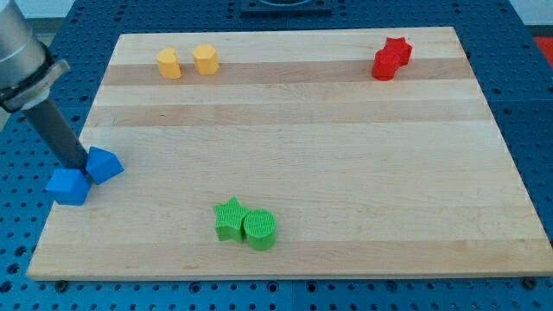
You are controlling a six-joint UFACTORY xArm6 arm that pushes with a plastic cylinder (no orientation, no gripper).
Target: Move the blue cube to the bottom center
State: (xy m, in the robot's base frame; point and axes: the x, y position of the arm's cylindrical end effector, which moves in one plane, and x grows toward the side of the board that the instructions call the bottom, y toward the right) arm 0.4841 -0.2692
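Observation:
A blue cube [68, 186] lies at the board's left edge, partly overhanging it. A second blue block [104, 164], wedge-like in shape, sits just to its upper right, touching it. My tip [79, 167] rests between the two blue blocks, right above the cube and against the left side of the wedge-like block. The dark rod rises from there toward the view's top left.
A green star [228, 218] and a green cylinder [259, 230] sit together at the bottom centre. Two yellow blocks [169, 63] [206, 60] lie at the top left. Two red blocks [390, 59] lie at the top right. The wooden board [346, 155] sits on a blue perforated table.

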